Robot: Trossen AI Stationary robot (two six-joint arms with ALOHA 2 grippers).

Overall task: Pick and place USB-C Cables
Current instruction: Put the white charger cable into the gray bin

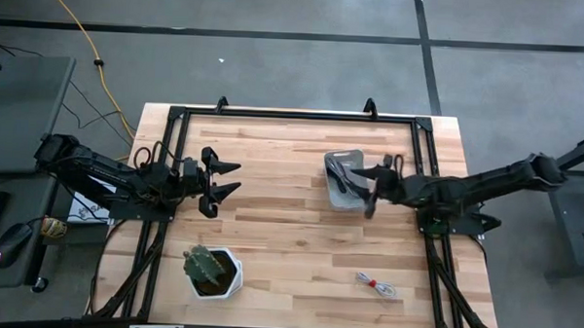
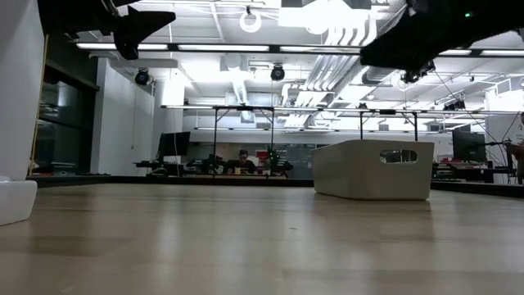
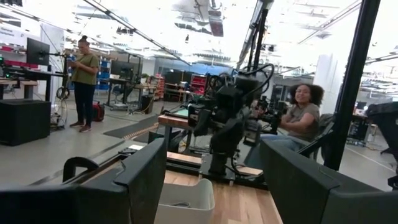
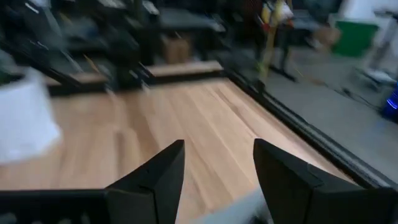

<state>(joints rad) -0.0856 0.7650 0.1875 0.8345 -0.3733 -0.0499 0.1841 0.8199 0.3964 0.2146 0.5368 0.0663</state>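
A pale tray [image 1: 344,156] stands on the table's far right part; dark bundled cables [image 1: 338,175] lie inside it, and I cannot tell their colours apart. One whitish cable with red [image 1: 375,284] lies on the wood near the right near corner. My right gripper [image 1: 361,189] hovers open above the tray's right side, well over its rim, and in its wrist view [image 4: 217,146] holds nothing. My left gripper [image 1: 237,178] waits open at the table's left, raised, pointing toward the tray [image 3: 186,202].
A white pot with a cactus [image 1: 210,270] stands near the left near edge and shows at the low view's left [image 2: 12,201]. A black frame [image 1: 294,113] runs around the table. Bare wood lies between the arms. People are in the room beyond the table.
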